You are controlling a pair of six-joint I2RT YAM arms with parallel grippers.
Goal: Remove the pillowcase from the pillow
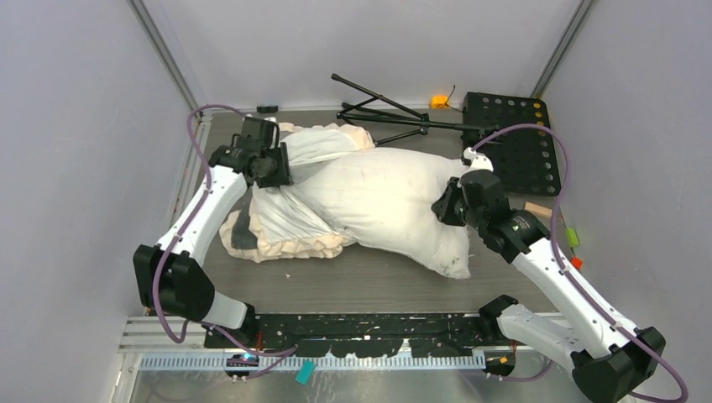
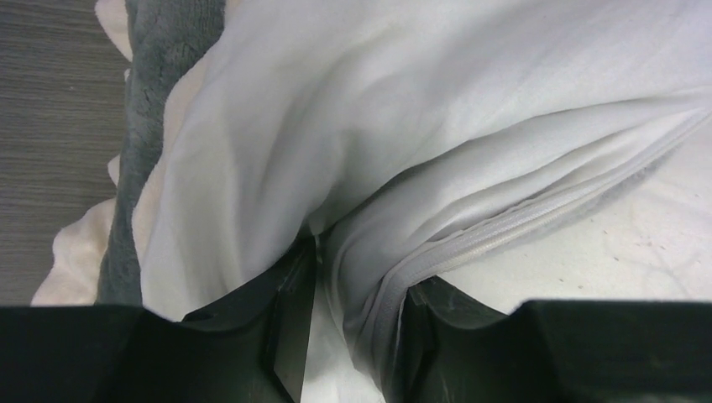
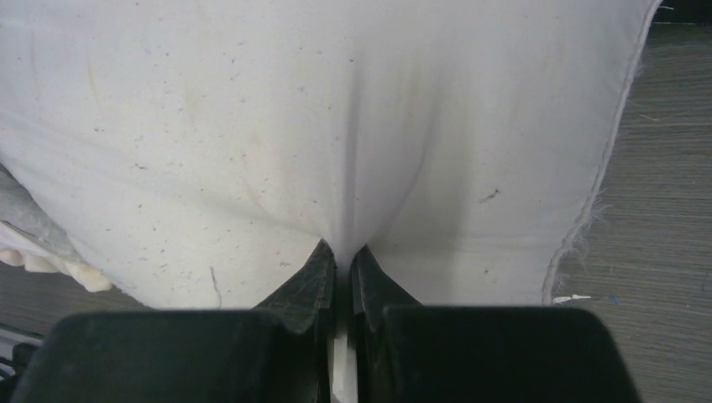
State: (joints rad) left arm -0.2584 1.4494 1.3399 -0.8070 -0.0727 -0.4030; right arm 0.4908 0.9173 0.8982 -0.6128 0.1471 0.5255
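The off-white speckled pillow (image 1: 390, 201) lies across the table middle, its right part bare. The pillowcase (image 1: 290, 214), cream-white with ruffled frill and a strip of dark grey plush, is bunched over the pillow's left end. My left gripper (image 1: 281, 168) is part open around a gathered fold of the pillowcase (image 2: 252, 151) by its zipper edge (image 2: 504, 231); grey plush (image 2: 143, 126) shows at left. My right gripper (image 1: 443, 206) is shut on a pinch of the pillow's fabric (image 3: 336, 126) near its right end. In the wrist views the left gripper (image 2: 357, 285) and right gripper (image 3: 342, 256) have cloth between their fingers.
A black folded tripod (image 1: 395, 113) lies at the back of the table. A black perforated board (image 1: 512, 138) sits at back right, with small orange, green and wooden items near it. Grey walls close in on the left, right and back.
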